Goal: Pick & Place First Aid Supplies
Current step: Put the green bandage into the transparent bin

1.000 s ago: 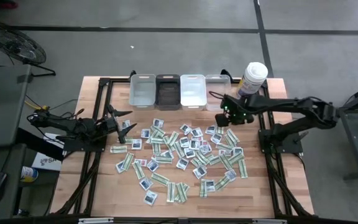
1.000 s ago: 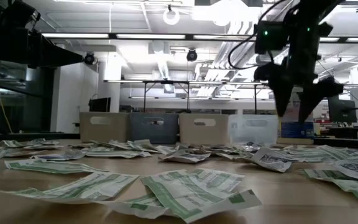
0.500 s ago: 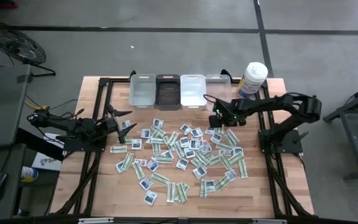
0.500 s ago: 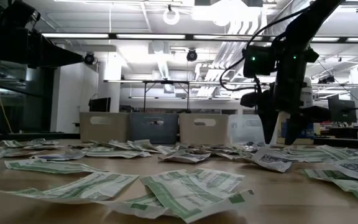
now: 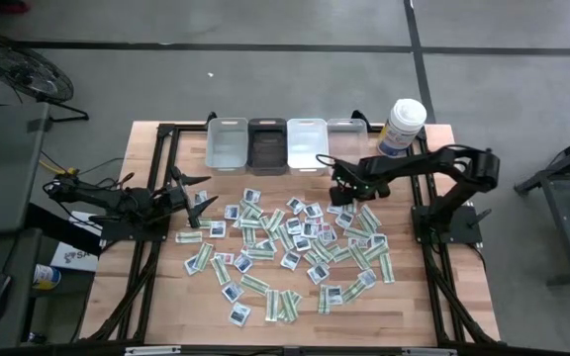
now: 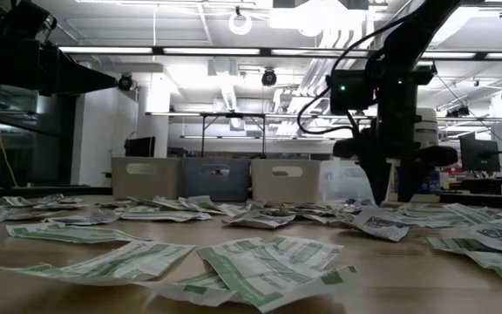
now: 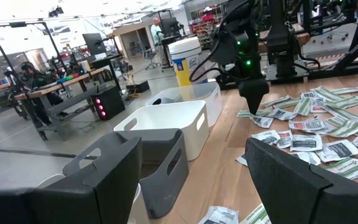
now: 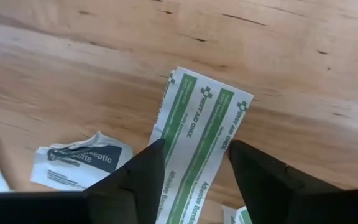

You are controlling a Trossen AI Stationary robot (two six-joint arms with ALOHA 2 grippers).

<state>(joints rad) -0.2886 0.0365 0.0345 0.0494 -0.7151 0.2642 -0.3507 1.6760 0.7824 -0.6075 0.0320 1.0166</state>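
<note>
High view (image 5: 287, 146): four bins, one canister (image 5: 404, 126).

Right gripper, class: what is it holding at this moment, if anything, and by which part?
Nothing is held yet. The right gripper stands open, its fingers either side of a green-and-white strip packet lying flat on the table. The left gripper is open and empty.

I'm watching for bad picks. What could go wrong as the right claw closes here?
The right claw straddles a green-and-white strip lying flat on the wooden table; the fingertips may slide over it. A white packet with dark-blue marks lies close beside it and may get nudged.
</note>
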